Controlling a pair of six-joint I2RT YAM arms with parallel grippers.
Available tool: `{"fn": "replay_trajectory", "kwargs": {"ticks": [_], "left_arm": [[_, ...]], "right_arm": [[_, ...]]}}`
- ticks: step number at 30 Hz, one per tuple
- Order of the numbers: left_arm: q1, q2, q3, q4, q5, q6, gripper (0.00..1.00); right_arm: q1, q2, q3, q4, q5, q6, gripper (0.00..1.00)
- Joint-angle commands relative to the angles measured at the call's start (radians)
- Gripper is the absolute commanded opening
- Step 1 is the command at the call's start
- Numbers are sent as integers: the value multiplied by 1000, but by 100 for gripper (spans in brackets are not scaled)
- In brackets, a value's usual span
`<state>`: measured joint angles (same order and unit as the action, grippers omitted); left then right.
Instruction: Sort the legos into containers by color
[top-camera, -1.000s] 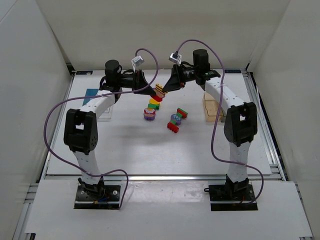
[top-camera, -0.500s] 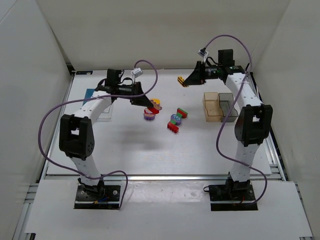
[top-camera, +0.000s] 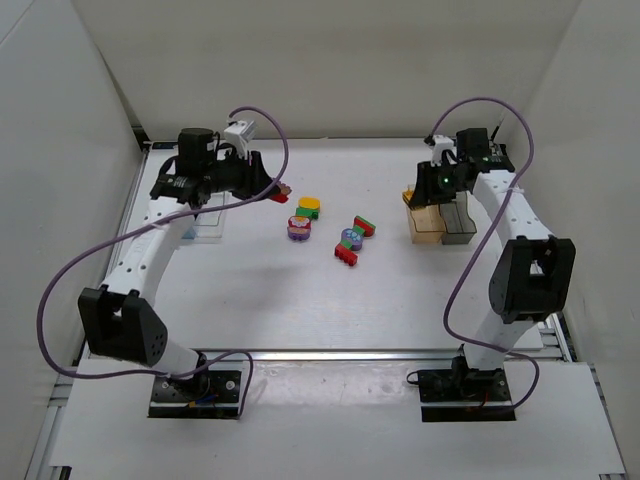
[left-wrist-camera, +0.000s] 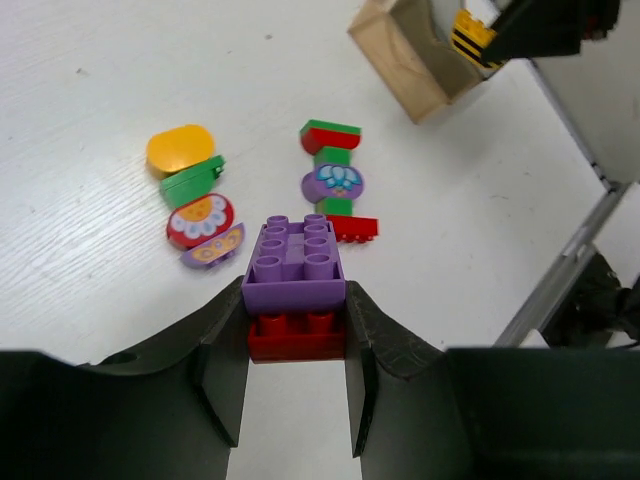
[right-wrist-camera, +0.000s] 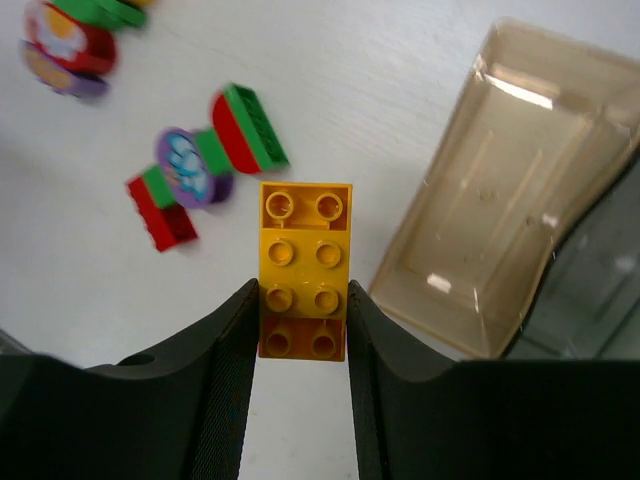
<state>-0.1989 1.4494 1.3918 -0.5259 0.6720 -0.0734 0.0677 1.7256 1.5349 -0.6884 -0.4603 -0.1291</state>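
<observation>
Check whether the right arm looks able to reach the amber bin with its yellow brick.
Probably yes: the right gripper, shut on the yellow brick, hangs right beside the amber bin, whose open top looks empty, with nothing between them.

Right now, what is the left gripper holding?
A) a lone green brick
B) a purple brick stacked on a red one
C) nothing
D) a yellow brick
B: in the left wrist view the left gripper clamps the purple-on-red stack between its fingers.
</observation>
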Motion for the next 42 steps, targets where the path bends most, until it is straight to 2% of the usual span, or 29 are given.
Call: {"fn": "replay_trajectory", "kwargs": {"ticks": [1, 13, 16, 17, 18, 20, 21, 26, 27, 29, 33, 34, 36, 37, 40, 42], "left_arm": [[-5, 52, 53, -77, -111, 20, 10], [-5, 86, 79, -71, -103, 18, 10], [-5, 91, 82, -71, -107, 20, 10], [-5, 91, 82, -71, -107, 20, 10], [-5, 91, 81, -74, -106, 21, 10], [-5, 95, 81, -77, -103, 27, 10], [-5, 97, 81, -77, -97, 29, 10], [-5, 111, 82, -71, -65, 34, 10], [-5, 115, 82, -66, -48, 35, 10], [1, 118, 76, -49, -3, 35, 10], [19, 131, 52, 39, 243, -2, 10], [21, 146, 52, 76, 341, -17, 10], [27, 164, 47, 134, 458, -89, 10], [29, 184, 44, 198, 548, -113, 10], [27, 204, 26, 324, 658, -230, 10], [24, 226, 35, 340, 727, -269, 11]], "right_arm": [[6, 2, -45, -16, 181, -21, 0], [-2, 112, 2, 33, 354, 16, 2], [1, 132, 10, 36, 376, 23, 15], [0, 132, 10, 36, 379, 25, 22], [1, 138, 13, 38, 379, 25, 35], [0, 141, 14, 36, 387, 26, 45], [1, 143, 17, 36, 387, 26, 57], [1, 126, 34, 23, 341, 13, 69], [1, 117, 37, 21, 297, 5, 73], [1, 83, 39, 10, 241, -10, 73], [-5, 14, 76, -46, -99, -87, 72], [-8, 6, 91, -65, -267, -102, 72], [-5, -1, 113, -77, -442, -112, 73], [-5, 2, 117, -77, -597, -101, 73], [1, 26, 114, 18, -757, 42, 73], [4, 54, 132, 93, -853, 106, 72]]}}
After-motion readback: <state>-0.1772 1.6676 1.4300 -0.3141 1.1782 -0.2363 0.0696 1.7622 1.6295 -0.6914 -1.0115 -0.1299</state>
